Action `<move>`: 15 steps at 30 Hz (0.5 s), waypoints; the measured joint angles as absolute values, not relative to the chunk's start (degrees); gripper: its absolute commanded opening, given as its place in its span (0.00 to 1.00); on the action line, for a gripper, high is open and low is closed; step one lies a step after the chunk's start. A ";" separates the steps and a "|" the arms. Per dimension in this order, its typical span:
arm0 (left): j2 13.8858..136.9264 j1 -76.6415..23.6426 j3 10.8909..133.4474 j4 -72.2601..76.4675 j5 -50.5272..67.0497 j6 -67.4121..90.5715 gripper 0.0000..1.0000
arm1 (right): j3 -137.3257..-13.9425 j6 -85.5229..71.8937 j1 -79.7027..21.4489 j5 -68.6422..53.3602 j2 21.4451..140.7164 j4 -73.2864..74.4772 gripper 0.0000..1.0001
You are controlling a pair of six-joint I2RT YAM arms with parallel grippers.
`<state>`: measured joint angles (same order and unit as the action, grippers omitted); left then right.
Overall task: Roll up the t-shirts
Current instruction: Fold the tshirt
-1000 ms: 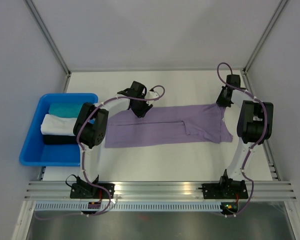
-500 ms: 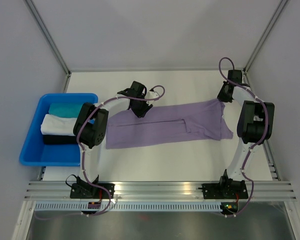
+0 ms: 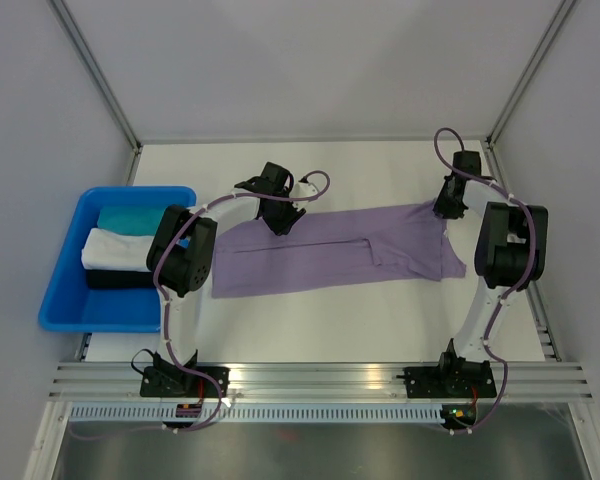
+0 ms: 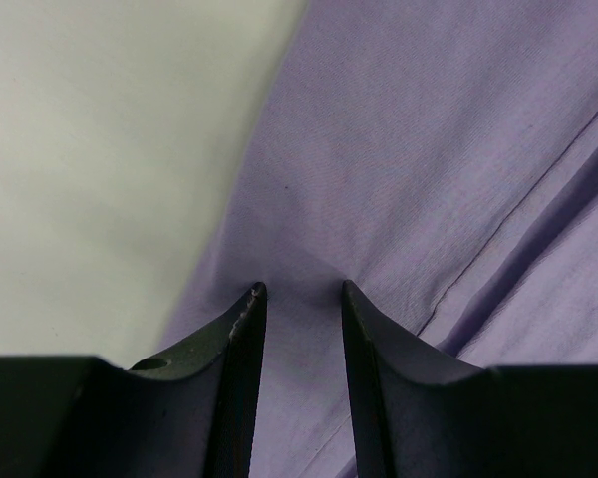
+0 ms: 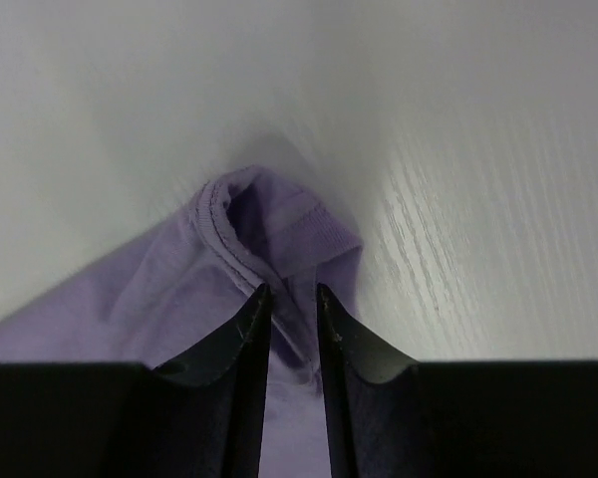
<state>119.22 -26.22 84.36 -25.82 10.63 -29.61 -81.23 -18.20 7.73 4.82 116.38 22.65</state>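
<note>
We find the lavender t-shirt (image 3: pixel 330 255) flat on the table (image 3: pixel 310 320), long axis running left to right — a roll, we judge, would travel along it. Both claws sit at its far edge: the left gripper (image 3: pixel 281 222) toward the left end, jaws partly open over flat cloth; the right gripper (image 3: pixel 447 207) at the far-right corner, narrowly parted astride a bunched hem.

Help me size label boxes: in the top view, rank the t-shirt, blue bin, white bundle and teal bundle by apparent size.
1. Blue bin and lavender t-shirt: too alike to rank.
2. White bundle.
3. Teal bundle, partly hidden.
</note>
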 measured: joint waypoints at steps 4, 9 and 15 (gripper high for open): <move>119.22 -26.22 84.36 -25.82 10.63 -29.61 0.41 | -78.08 -18.46 7.73 4.43 114.52 22.68 0.31; 119.22 -26.22 84.36 -25.82 10.66 -29.61 0.41 | -76.49 -18.63 7.73 3.88 113.67 22.52 0.10; 119.22 -26.22 84.36 -25.82 10.66 -29.61 0.41 | -76.31 -18.81 7.73 4.16 113.47 21.82 0.00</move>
